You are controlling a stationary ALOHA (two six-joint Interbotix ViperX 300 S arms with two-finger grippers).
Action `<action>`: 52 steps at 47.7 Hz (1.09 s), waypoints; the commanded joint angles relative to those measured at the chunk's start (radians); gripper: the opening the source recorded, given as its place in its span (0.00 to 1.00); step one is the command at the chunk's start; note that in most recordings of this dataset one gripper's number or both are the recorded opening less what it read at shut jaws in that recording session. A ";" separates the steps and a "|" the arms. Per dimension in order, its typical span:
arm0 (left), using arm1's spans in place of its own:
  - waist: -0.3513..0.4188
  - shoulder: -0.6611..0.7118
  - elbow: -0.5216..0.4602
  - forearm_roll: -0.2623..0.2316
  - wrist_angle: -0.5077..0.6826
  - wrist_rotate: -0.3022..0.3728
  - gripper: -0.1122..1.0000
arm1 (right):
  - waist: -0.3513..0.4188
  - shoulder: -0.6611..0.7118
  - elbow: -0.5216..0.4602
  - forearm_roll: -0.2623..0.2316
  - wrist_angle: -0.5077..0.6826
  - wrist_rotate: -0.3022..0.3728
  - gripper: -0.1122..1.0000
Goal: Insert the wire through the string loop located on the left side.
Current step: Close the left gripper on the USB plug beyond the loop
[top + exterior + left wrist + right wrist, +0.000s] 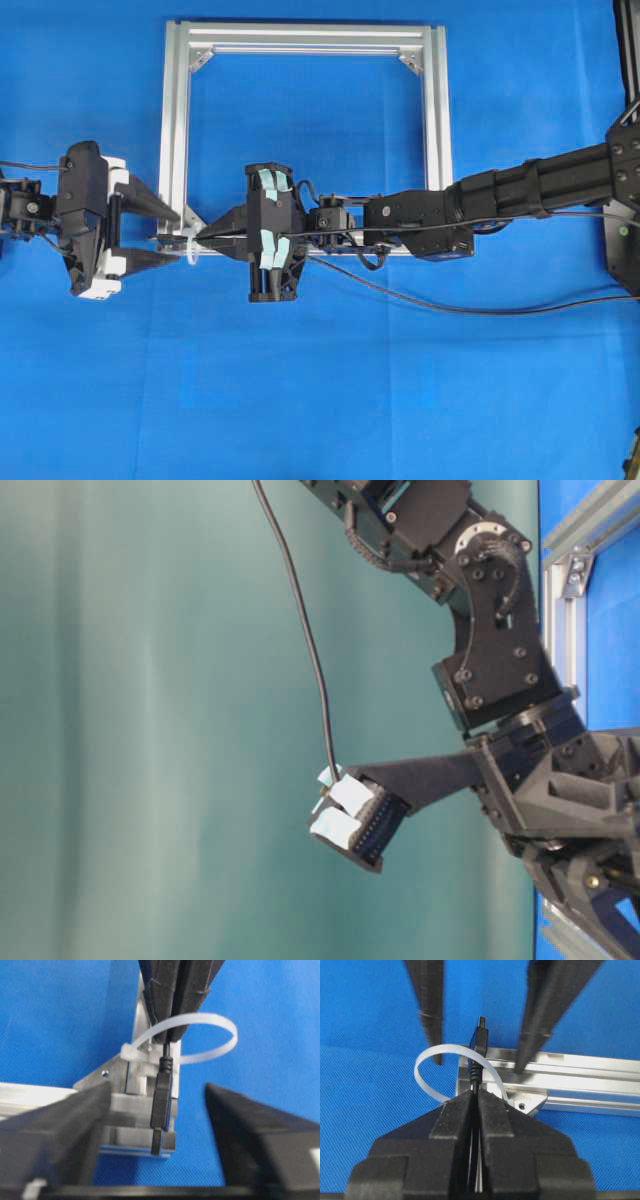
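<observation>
Our right hand (475, 1102) is pinching the thin, limp black wire (479, 1042) just behind its stiff plug, poking it through the flimsy white string loop (427, 1060) at the silver aluminium frame (580, 1080). Our left hand (165, 235) is waiting spread around the plug; we judge that rigid plug body the best hold.

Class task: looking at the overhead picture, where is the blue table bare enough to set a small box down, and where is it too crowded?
Bare: the blue cloth inside the silver frame and the wide strip below the wire. Crowded: the frame's lower left corner, where the left hand, right hand and string loop meet.
</observation>
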 commanded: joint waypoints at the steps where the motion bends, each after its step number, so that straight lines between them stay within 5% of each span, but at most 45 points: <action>1: -0.005 -0.008 -0.011 0.003 -0.011 0.003 0.54 | -0.003 -0.023 -0.021 -0.002 -0.005 0.002 0.16; 9: -0.006 -0.008 -0.012 0.009 -0.020 0.012 0.17 | -0.005 -0.023 -0.020 -0.002 -0.005 0.002 0.16; 24: -0.008 -0.009 -0.011 0.009 -0.020 0.015 0.17 | -0.003 -0.025 -0.020 -0.002 -0.003 0.002 0.21; 30: -0.006 -0.009 -0.011 0.009 -0.020 0.015 0.17 | -0.002 -0.023 -0.020 -0.002 0.005 0.005 0.40; 41: -0.006 -0.009 -0.009 0.009 -0.018 0.015 0.17 | 0.000 -0.025 -0.017 0.011 0.006 0.008 0.95; 52: -0.006 -0.014 -0.006 0.008 -0.015 0.015 0.17 | 0.000 -0.025 -0.017 0.012 0.006 0.008 0.95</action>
